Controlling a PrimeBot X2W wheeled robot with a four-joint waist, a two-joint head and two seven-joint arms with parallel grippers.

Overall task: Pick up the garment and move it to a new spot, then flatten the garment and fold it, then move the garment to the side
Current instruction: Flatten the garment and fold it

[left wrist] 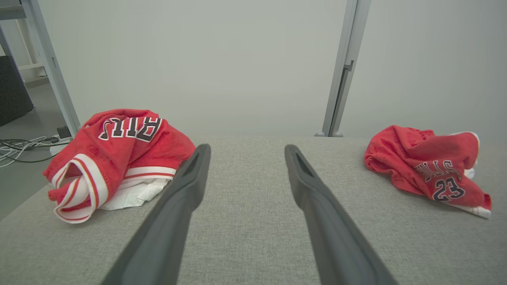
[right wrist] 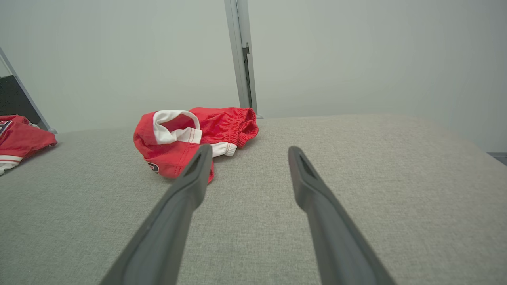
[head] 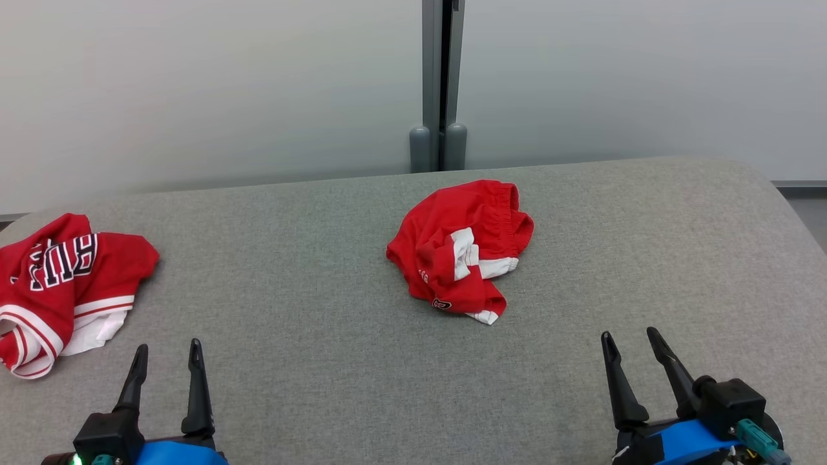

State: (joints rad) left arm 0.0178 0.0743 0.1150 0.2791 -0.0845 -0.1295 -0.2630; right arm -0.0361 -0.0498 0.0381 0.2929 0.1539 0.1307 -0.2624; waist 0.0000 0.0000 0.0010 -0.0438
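I'm looking over a broad grey fabric-covered surface [head: 310, 310] with rounded far corners. Behind it stand pale, plain wall panels [head: 194, 84], joined by a grey metal post [head: 439, 77]. Off my left wrist camera I see grey floor [left wrist: 23, 130], loose cables [left wrist: 18, 144] and a slanted metal frame leg [left wrist: 53, 75]. Light is soft and even

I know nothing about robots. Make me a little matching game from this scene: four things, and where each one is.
Things: 1 red shorts; 2 lettered red jersey; 3 left gripper; 4 grey post.
Places: A far left of the grey table; B upright behind the table; C middle of the table; D lower left of the head view, open, empty.
Pairs: 1-C; 2-A; 3-D; 4-B.
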